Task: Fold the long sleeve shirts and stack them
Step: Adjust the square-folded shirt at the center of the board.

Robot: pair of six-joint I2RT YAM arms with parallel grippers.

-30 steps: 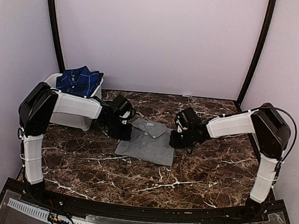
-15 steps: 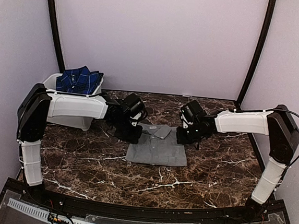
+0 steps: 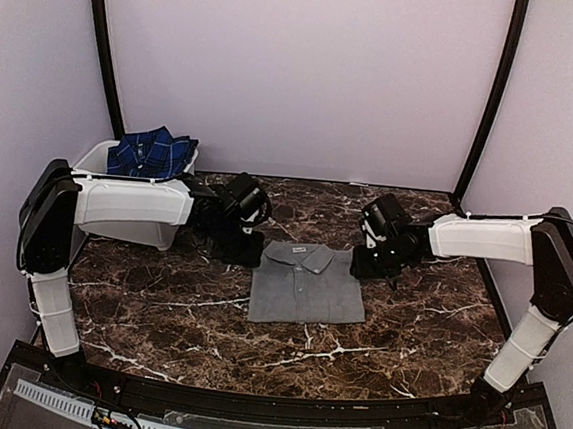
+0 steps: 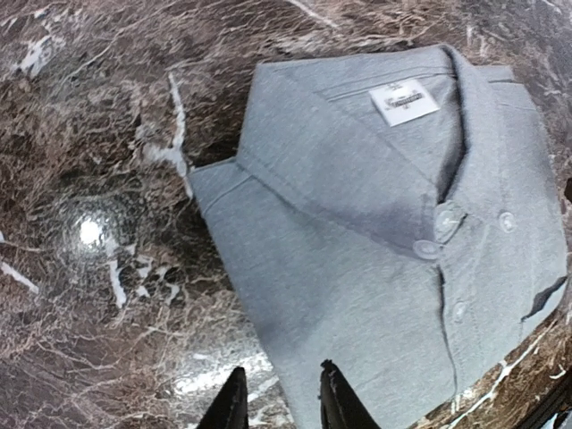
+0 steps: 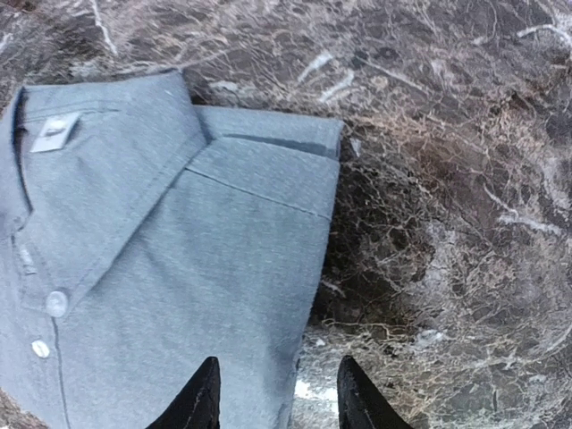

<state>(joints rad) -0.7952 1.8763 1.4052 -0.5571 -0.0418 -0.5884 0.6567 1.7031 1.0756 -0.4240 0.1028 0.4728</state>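
The grey long sleeve shirt point(image 3: 307, 287) lies folded flat on the marble table, collar toward the back wall, buttons up. The navy-and-blue plaid shirt point(image 3: 152, 153) sits heaped in the white tub at the back left. My left gripper point(image 3: 246, 251) hovers at the grey shirt's point(image 4: 375, 232) left shoulder edge, fingers apart and empty point(image 4: 281, 368). On the other side, my right gripper point(image 3: 370, 265) stands at the shirt's point(image 5: 161, 268) right shoulder edge, also open with nothing pinched point(image 5: 278, 360).
The white tub point(image 3: 129, 231) stands at the back left, partly behind my left forearm. Dark marble tabletop point(image 3: 158, 309) surrounds the shirt. Purple walls and two black posts point(image 3: 489, 102) close in the back and sides.
The grey shirt slid right and a little nearer the front edge with both grippers at its sides. Both grippers shut briefly, then opened and let go, staying at the shoulders.
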